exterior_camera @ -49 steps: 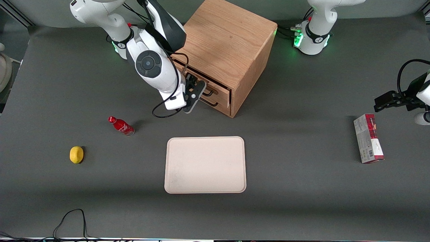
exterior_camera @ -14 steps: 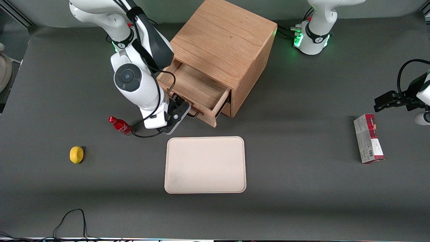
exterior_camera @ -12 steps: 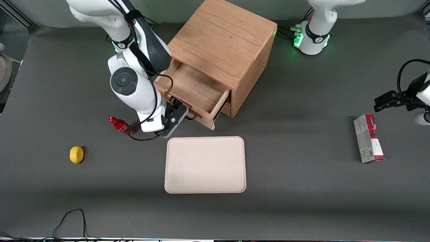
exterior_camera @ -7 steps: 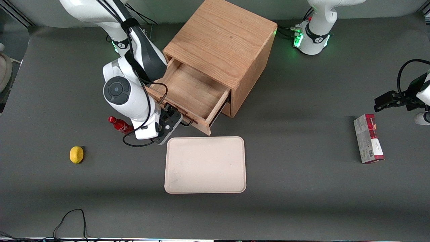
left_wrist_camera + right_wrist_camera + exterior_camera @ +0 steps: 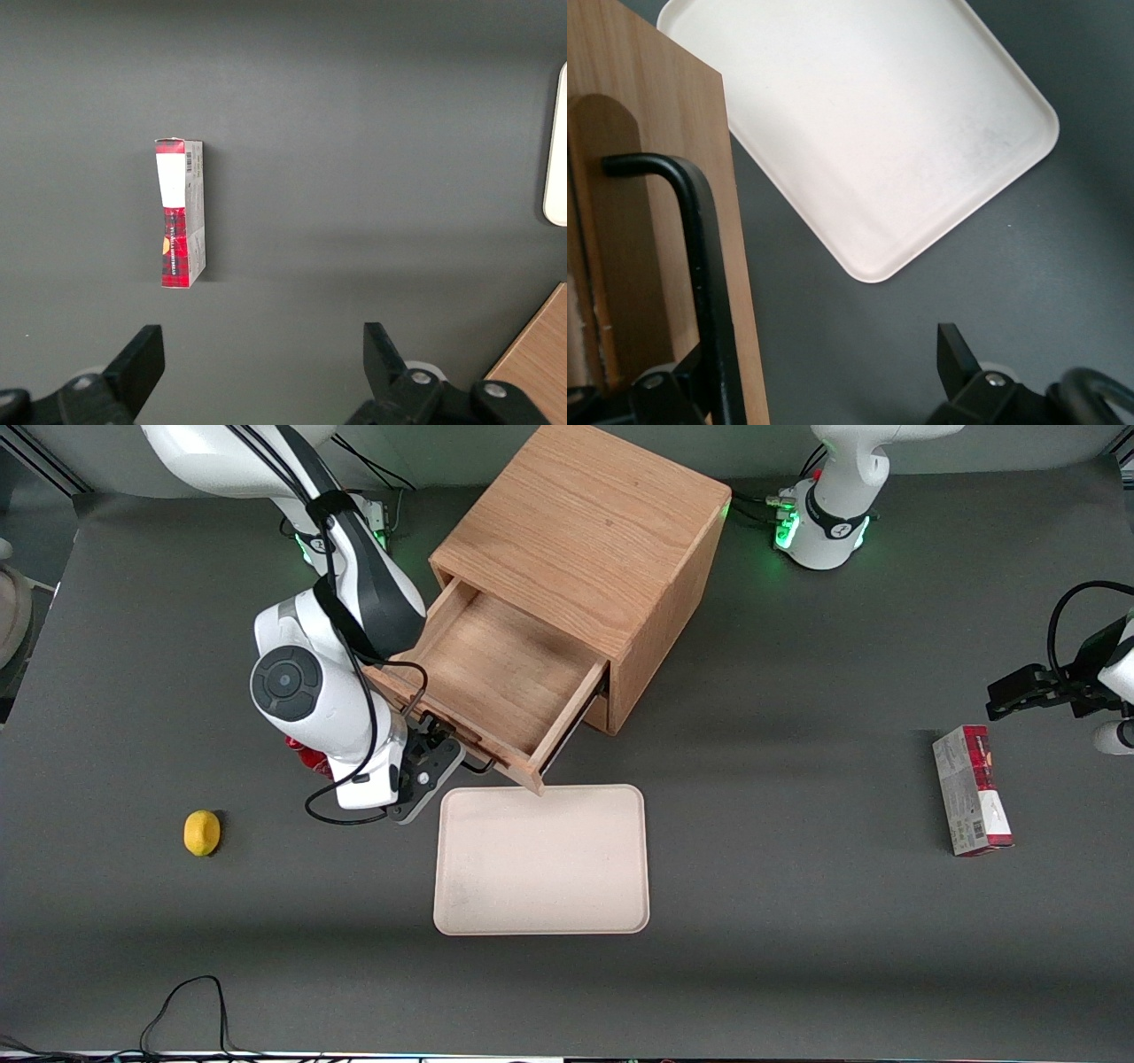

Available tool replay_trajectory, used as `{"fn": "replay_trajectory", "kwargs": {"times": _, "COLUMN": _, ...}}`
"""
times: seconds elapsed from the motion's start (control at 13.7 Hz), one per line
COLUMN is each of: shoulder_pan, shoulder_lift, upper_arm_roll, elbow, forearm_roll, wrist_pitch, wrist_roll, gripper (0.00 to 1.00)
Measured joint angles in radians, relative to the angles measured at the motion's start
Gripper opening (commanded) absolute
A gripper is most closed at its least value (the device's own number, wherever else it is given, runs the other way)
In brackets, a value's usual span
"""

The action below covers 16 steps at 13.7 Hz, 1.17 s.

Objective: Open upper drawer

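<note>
The oak cabinet (image 5: 585, 522) stands at the back of the table. Its upper drawer (image 5: 496, 664) is pulled far out, and its shallow wooden box is bare inside. The drawer's front panel (image 5: 656, 221) carries a thin black wire handle (image 5: 700, 257), which also shows in the front view (image 5: 478, 764). My right gripper (image 5: 440, 751) is at this handle, in front of the drawer. In the right wrist view the gripper (image 5: 828, 381) is open, and one finger (image 5: 664, 390) lies against the handle. The other finger (image 5: 957, 354) stands well apart over the table. The lower drawer is mostly hidden under the open one.
A beige tray (image 5: 540, 859) lies just in front of the drawer, whose front corner reaches over its rim; it also shows in the right wrist view (image 5: 859, 133). A red bottle (image 5: 306, 755) is partly hidden by the arm. A lemon (image 5: 202, 833) lies nearer the camera. A red-and-white box (image 5: 972, 790) lies toward the parked arm's end.
The upper drawer went from closed to far out toward the front camera. My gripper moved the same way at its handle, now covering most of the red bottle.
</note>
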State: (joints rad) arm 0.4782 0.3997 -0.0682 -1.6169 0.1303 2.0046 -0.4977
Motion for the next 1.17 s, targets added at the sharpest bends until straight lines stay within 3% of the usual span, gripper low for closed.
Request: {"fn": "replay_trajectory", "kwargs": {"times": 1.17, "shoulder_pan": -0.066, "shoulder_lift": 0.032, "upper_arm_roll": -0.001, "elbow": 0.100, "forearm_roll": -0.011, "wrist_pitch": -0.045, "wrist_roll": -0.001, "gripper": 1.00}}
